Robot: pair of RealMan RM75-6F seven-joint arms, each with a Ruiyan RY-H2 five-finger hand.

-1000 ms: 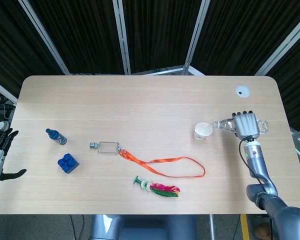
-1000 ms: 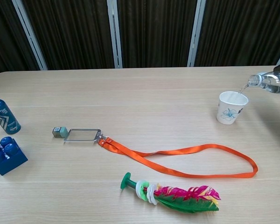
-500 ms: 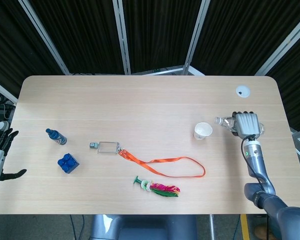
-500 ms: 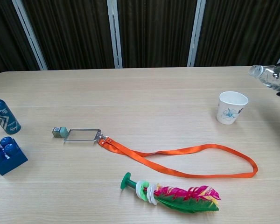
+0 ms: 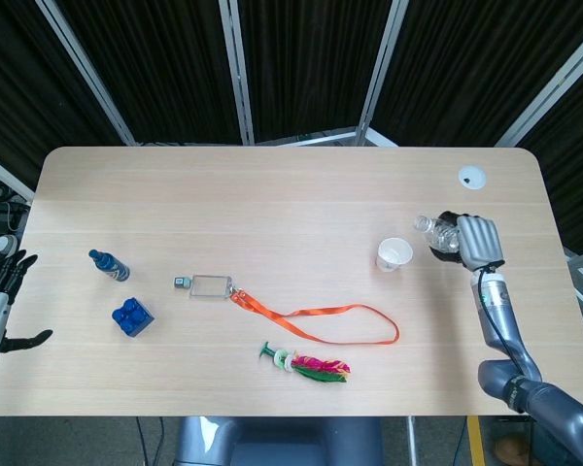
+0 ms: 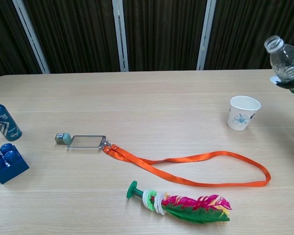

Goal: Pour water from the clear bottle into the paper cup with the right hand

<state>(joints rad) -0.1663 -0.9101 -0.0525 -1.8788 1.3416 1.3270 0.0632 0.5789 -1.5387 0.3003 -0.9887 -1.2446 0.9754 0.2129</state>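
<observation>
The pale wooden table has a smooth, matt laminate look with fine grain. The clear plastic bottle is glossy and ribbed. The white paper cup is matt, printed with a blue flower. The orange lanyard looks like woven cloth with a slight sheen, clipped to a thin metal frame. The blue toy brick is shiny plastic.
</observation>
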